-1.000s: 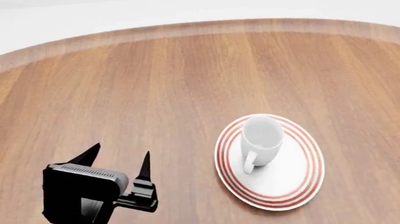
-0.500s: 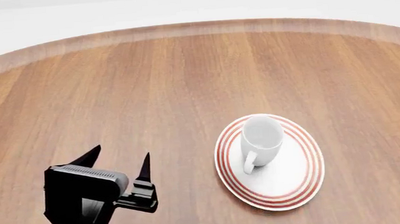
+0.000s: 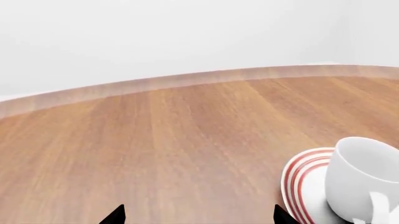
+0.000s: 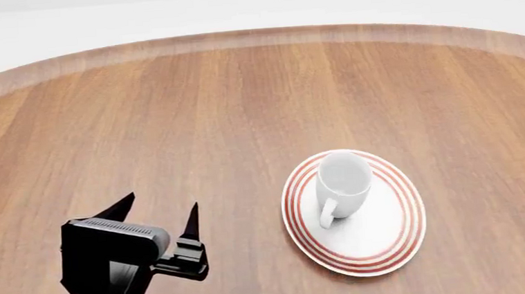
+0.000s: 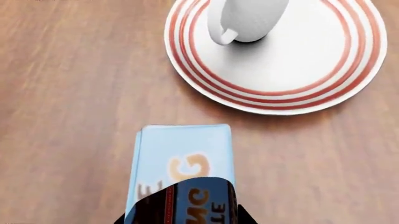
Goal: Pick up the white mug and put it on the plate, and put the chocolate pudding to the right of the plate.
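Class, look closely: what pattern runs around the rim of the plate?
Concentric red rings on white circle the plate; the right wrist view shows them best.

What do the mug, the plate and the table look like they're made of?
The mug looks like glazed white ceramic: smooth, with a soft sheen. The plate seems the same, with painted red rings. The table looks like polished wood or veneer, going by its grain streaks; being a render, it stays open.
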Robot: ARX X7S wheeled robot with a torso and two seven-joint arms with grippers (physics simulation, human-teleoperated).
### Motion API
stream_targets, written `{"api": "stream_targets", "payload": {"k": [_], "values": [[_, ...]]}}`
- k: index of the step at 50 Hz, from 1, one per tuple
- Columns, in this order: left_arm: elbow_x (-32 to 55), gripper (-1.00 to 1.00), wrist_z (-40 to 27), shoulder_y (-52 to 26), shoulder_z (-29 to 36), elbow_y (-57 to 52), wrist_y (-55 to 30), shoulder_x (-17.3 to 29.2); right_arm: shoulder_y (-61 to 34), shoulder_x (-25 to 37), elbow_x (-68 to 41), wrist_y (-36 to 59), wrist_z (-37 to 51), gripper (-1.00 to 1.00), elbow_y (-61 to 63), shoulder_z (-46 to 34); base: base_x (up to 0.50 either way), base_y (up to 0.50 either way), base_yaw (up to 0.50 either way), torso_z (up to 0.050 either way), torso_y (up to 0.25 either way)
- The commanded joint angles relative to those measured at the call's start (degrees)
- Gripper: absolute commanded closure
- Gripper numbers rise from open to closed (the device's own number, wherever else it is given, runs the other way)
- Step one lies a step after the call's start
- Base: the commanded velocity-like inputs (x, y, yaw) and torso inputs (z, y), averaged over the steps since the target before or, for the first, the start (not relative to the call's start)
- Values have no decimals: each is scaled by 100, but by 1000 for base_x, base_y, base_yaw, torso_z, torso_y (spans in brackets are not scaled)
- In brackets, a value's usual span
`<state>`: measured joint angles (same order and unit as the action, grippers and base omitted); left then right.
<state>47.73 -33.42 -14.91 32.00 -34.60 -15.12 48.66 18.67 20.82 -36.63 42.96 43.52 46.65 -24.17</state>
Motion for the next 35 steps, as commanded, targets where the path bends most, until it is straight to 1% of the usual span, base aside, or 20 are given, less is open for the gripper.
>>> {"api": "stream_targets", "payload": {"k": [1,8,9,10,12,13,14,15,16,18,20,22,25,28,29,30,33,35], "values": [[4,-100,185,21,-173,34,56,-136,-54,12,178,77,-214,100,336,69,0,0,0,0,0],[29,-100,202,55,-206,50,103,-112,-97,211,-174,227,100,100,1253,401,0,0,0,0,0],[49,-100,194,67,-220,44,110,-99,-196,447,-404,9,364,100,1330,350,0,0,0,0,0],[48,-100,193,72,-221,47,113,-100,-340,750,-601,-286,683,100,1331,128,0,0,0,0,0],[52,-100,187,77,-221,42,111,-97,-762,1467,-950,-1054,1450,100,1332,-551,0,0,0,0,0],[46,-100,198,78,-221,60,121,-102,-1260,2122,-1070,-1868,2037,100,1334,-1322,0,0,0,0,0],[49,-100,195,79,-225,59,121,-99,-1778,2574,-1099,-2477,2505,100,1334,-2109,0,0,0,0,0],[55,-100,191,79,-228,56,120,-96,-2271,2878,-1072,-2932,2869,100,1334,-2815,0,0,0,0,0],[67,-100,181,80,-235,41,116,-88,-3028,3320,-943,-3667,3310,100,1334,-3674,0,0,0,0,0],[61,-100,185,85,-235,47,124,-91,-4432,3770,-739,-4646,4053,100,1334,-5393,0,0,0,0,0],[62,-100,200,83,-238,82,135,-98,-5740,3961,-402,-5376,4630,100,1334,-7112,0,0,0,0,0],[61,-100,195,104,-245,64,149,-85,-6293,4302,-175,-5888,4645,100,1334,-7912,0,0,0,0,0],[76,-100,188,109,-261,51,155,-70,-6597,4637,-11,-6284,4646,100,1334,-8331,0,0,0,0,0],[90,-100,177,116,-276,46,164,-64,-7512,5138,454,-7011,4646,100,1335,-9439,0,0,0,0,0],[90,-100,178,116,-276,46,165,-64,-7643,5165,460,-7063,4646,100,1334,-9584,0,0,0,0,0],[75,-100,185,116,-265,56,167,-75,-8208,5376,528,-7238,4646,100,1335,-10093,0,0,0,0,0],[71,-100,183,124,-263,56,172,-77,-9693,5610,655,-7623,4646,100,1335,-11502,0,0,0,0,0],[81,-100,185,126,-271,67,176,-73,-11412,5742,617,-8022,4646,100,1335,-13180,0,0,0,0,0]]}}
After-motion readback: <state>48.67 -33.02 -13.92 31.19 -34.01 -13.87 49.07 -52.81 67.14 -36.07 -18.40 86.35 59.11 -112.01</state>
